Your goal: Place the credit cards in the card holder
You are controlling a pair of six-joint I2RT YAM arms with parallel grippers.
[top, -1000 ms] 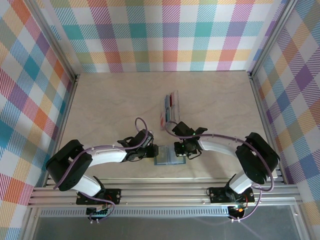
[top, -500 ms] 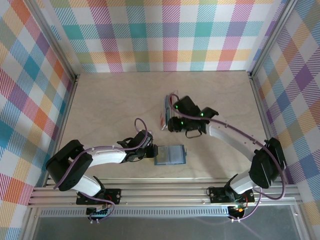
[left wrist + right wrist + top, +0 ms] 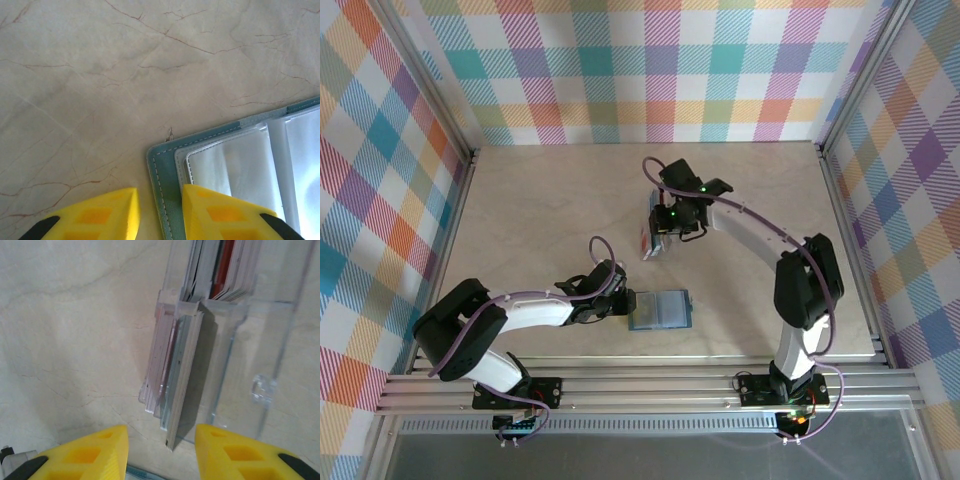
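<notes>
The card holder (image 3: 662, 310) is lying open and flat near the front edge of the table (image 3: 540, 210), with the left gripper (image 3: 626, 303) sitting at its left edge. Farther back, the right gripper (image 3: 663, 222) is hanging over the row of credit cards (image 3: 650, 245), its arm stretching far out.

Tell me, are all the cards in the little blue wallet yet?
Not yet. Done: the flat teal-blue card holder lies open, the left hand at its edge. In hand: nothing; the open right hand hovers over the stack of thin plastic credit cards in the clear plastic rack. Left: grab cards and slide them into the holder's clear sleeves.
</notes>
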